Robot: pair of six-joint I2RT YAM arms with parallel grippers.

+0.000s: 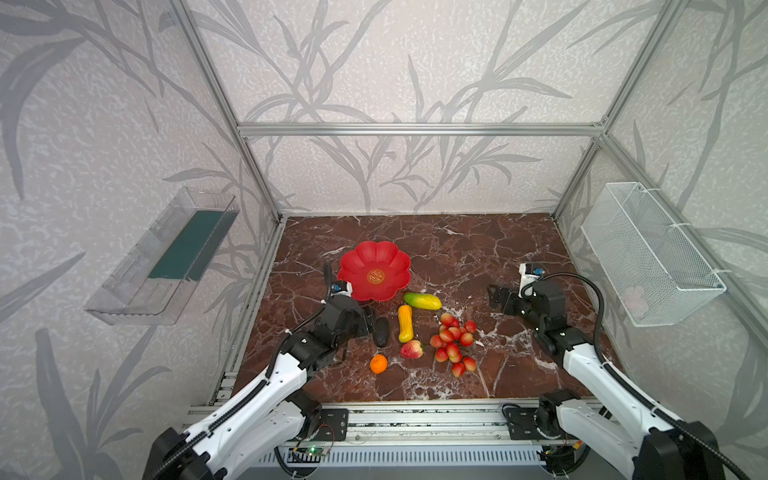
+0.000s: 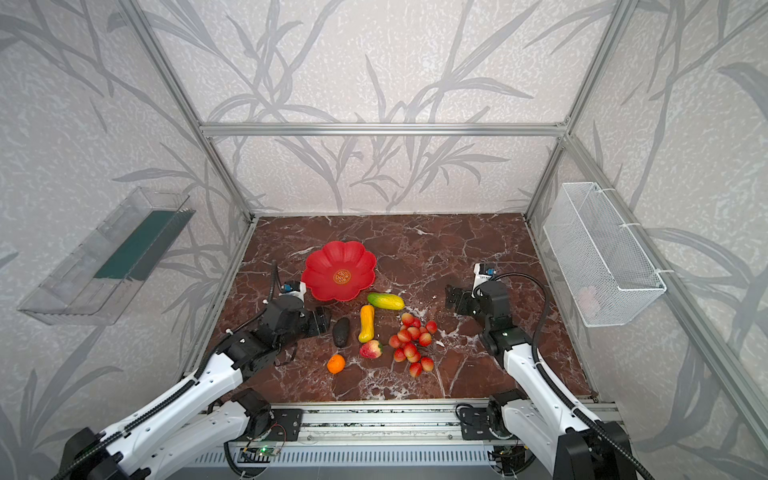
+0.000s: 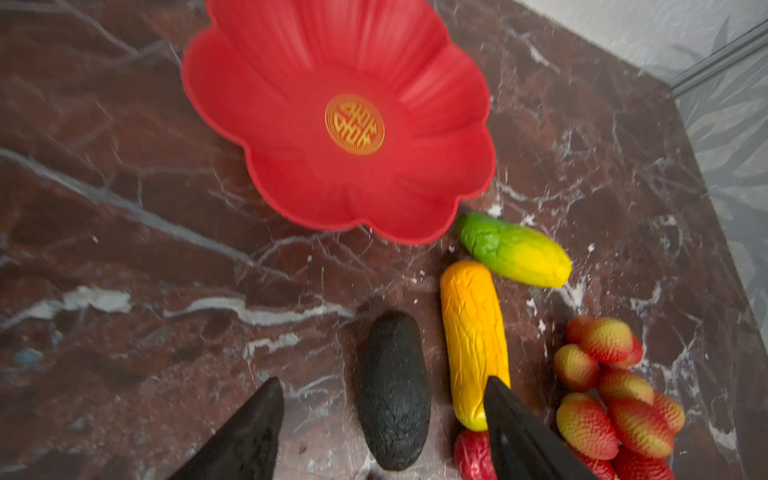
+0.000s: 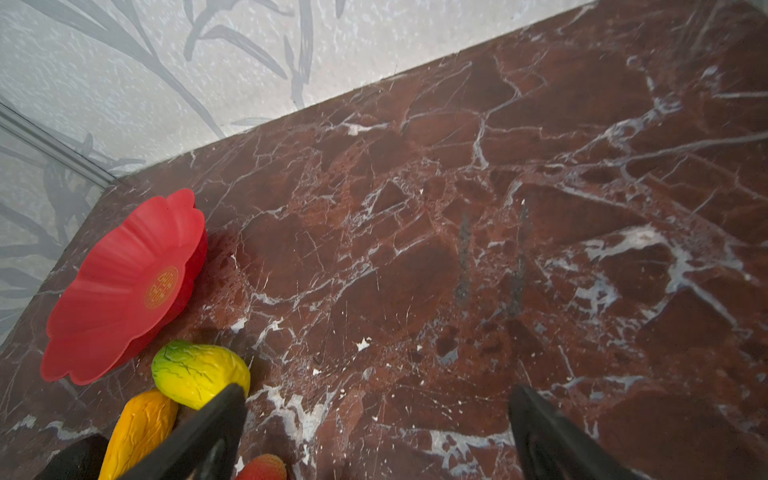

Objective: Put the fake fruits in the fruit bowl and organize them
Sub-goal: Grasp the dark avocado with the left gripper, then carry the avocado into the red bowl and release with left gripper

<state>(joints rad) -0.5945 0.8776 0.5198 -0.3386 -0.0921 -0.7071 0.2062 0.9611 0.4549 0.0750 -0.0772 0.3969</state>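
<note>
In a top view the fruit bowl (image 1: 360, 259) sits left of centre on the table (image 1: 478, 249). The mango (image 1: 422, 301) lies just lower right of it, the gourd-like fruit (image 1: 405, 323) below that, with the avocado (image 1: 381, 331) to its left and the bunch of berries (image 1: 453, 343) to its right. Just below the gourd-like fruit lies the peach (image 1: 412, 349), with the tangerine (image 1: 378, 363) to the peach's lower left.

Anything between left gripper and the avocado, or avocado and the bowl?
Nothing visible. The avocado lies between the open left gripper's fingers, with bare marble from it to the fruit bowl. The yellow-orange gourd sits close beside one finger.
</note>
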